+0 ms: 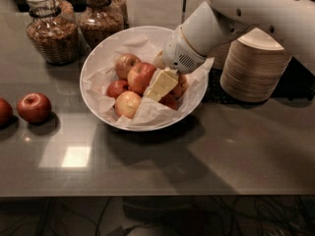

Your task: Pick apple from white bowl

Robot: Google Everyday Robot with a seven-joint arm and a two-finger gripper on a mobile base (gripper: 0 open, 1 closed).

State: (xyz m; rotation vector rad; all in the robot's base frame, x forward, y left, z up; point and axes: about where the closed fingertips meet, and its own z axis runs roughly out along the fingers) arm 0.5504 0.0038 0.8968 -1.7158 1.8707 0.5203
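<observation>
The white bowl (pixel 98 53), lined with crumpled white paper, stands at the middle back of the dark table. Several red-yellow apples lie in it: one at the middle (pixel 141 76), one behind it (pixel 127 63), one at the front (pixel 128 103). My gripper (pixel 160 85) reaches down into the bowl from the right. Its cream tip rests among the apples, just right of the middle apple and above a darker one (pixel 170 101). The white arm (pixel 246 14) hides the bowl's back right part.
Two loose red apples (pixel 34 107) (pixel 4 111) lie on the table at the left. Two glass jars (pixel 51 26) (pixel 101 16) of brown food stand behind the bowl. A stack of beige disposable bowls (pixel 256 65) stands at the right, close to the arm.
</observation>
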